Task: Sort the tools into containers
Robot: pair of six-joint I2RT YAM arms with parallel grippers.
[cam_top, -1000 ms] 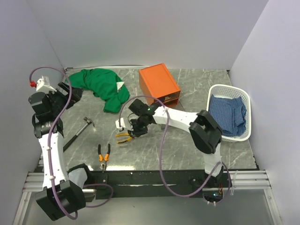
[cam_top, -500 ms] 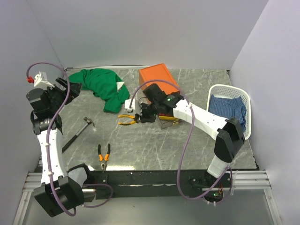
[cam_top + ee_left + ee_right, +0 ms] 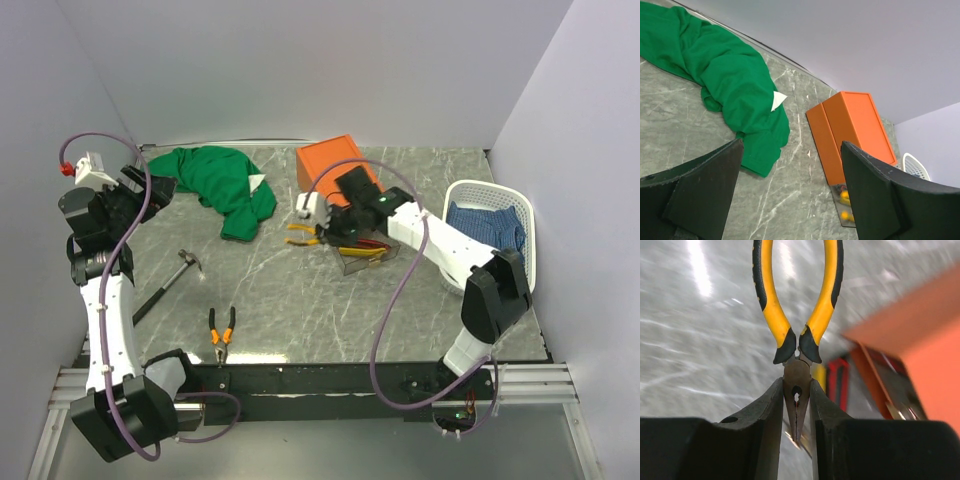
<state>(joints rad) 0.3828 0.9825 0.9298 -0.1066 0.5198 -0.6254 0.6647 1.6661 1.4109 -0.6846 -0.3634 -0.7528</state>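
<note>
My right gripper [image 3: 325, 228] is shut on the metal head of the yellow-handled pliers [image 3: 300, 233], held just left of the open clear drawer [image 3: 362, 258] of the orange box [image 3: 338, 175]. In the right wrist view the pliers [image 3: 797, 300] point away from the gripper [image 3: 796, 405], with a red-black knife [image 3: 840, 380] in the drawer below. A black-handled hammer [image 3: 170, 280] and orange-black pliers [image 3: 220, 335] lie on the table at the left. My left gripper [image 3: 140, 190] is open and empty, raised at the far left; its wrist view shows the box [image 3: 850, 125].
A green cloth [image 3: 215, 185] lies at the back left, also in the left wrist view [image 3: 715, 75]. A white basket [image 3: 460, 195] with a blue cloth stands at the right edge. White walls close in the table on three sides.
My right gripper has carried the yellow-handled pliers from the middle of the table back and right, up to the open drawer. The left arm has barely moved.
</note>
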